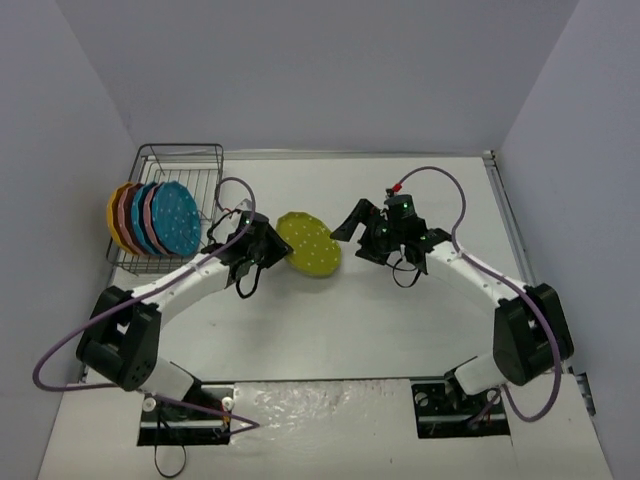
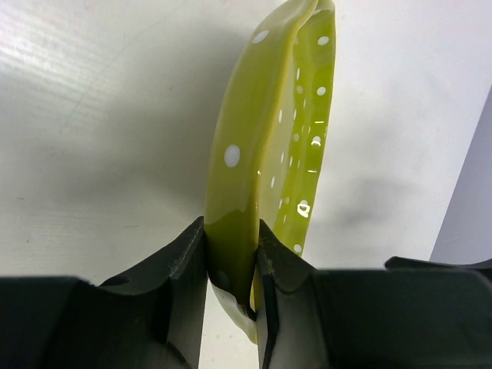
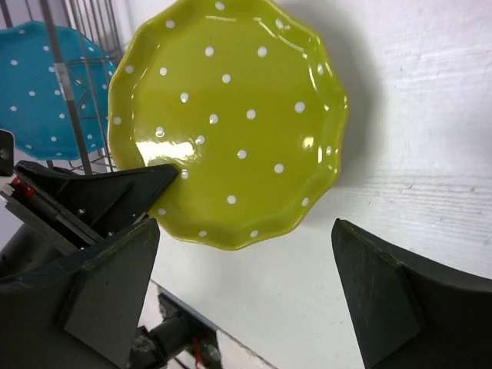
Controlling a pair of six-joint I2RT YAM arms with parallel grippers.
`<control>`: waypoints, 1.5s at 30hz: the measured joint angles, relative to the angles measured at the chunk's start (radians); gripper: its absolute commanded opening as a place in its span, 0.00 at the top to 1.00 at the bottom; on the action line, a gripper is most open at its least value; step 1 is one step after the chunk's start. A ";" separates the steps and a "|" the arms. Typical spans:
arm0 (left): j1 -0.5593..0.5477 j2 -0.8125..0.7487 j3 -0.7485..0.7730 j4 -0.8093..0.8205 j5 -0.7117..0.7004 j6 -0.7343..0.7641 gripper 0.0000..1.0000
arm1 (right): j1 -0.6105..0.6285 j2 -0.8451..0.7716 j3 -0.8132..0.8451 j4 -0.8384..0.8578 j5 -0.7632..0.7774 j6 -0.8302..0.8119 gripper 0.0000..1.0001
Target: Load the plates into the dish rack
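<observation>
- The step in hand is judged to be the loading of the olive-yellow plate [image 1: 308, 243] into the dish rack [image 1: 180, 158]; the plate is carried by the left arm alone.
- The left end effector [image 2: 231, 238] is seen clamped shut on the plate's scalloped rim, with one finger pressed against each face. The plate is held on edge and tilted, clear of the counter [image 1: 400, 330].
- The right end effector [image 3: 246, 261] is seen spread wide, and nothing is gripped by it. It is pointed at the plate's dotted face from just beside it, apart from the rim.
- The rack is found at the far left of the counter, near the left end effector. Several plates [image 1: 150, 218] are stood upright in it side by side, with a teal one nearest the held plate.
- For the next move, a swing of the held plate to the left is thought to be called for, with the plate turned upright and lined up with a free slot beside the teal plate. Whether such a slot is open cannot be told from these views.
- Care is judged to be needed so that the rack's wire wall and the standing plates are not struck.
</observation>
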 measured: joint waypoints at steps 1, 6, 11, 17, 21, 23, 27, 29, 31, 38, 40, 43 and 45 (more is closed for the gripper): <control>0.000 -0.012 0.015 -0.016 -0.006 0.021 1.00 | -0.001 -0.019 0.017 -0.022 0.015 -0.027 0.07; 0.000 -0.069 0.143 -0.137 -0.053 0.166 1.00 | -0.027 -0.112 0.117 -0.157 0.075 -0.174 0.07; 0.000 -0.146 0.298 -0.278 -0.146 0.364 1.00 | -0.098 -0.217 0.206 -0.224 0.112 -0.281 0.06; 0.030 -0.201 0.491 -0.440 -0.292 0.650 1.00 | -0.152 -0.287 0.226 -0.250 0.121 -0.364 0.06; 0.121 -0.213 0.584 -0.508 -0.369 0.852 1.00 | -0.158 -0.288 0.222 -0.275 0.121 -0.422 0.05; 0.180 -0.211 0.619 -0.529 -0.398 0.927 1.00 | -0.158 -0.288 0.222 -0.282 0.121 -0.446 0.04; 0.271 -0.190 0.680 -0.559 -0.448 1.082 1.00 | -0.158 -0.288 0.221 -0.285 0.118 -0.486 0.02; 0.300 -0.172 0.698 -0.560 -0.457 1.147 1.00 | -0.158 -0.288 0.216 -0.285 0.117 -0.504 0.02; 0.320 -0.154 0.704 -0.559 -0.452 1.190 1.00 | -0.158 -0.288 0.209 -0.286 0.117 -0.518 0.01; 0.370 -0.076 0.680 -0.551 -0.409 1.269 1.00 | -0.161 -0.288 0.205 -0.292 0.115 -0.557 0.00; 0.381 -0.059 0.660 -0.545 -0.397 1.278 1.00 | -0.164 -0.288 0.205 -0.292 0.112 -0.565 0.00; 0.392 -0.033 0.627 -0.531 -0.383 1.282 1.00 | -0.165 -0.287 0.205 -0.292 0.109 -0.577 0.00; 0.395 -0.016 0.602 -0.518 -0.377 1.283 1.00 | -0.165 -0.286 0.202 -0.291 0.109 -0.586 0.00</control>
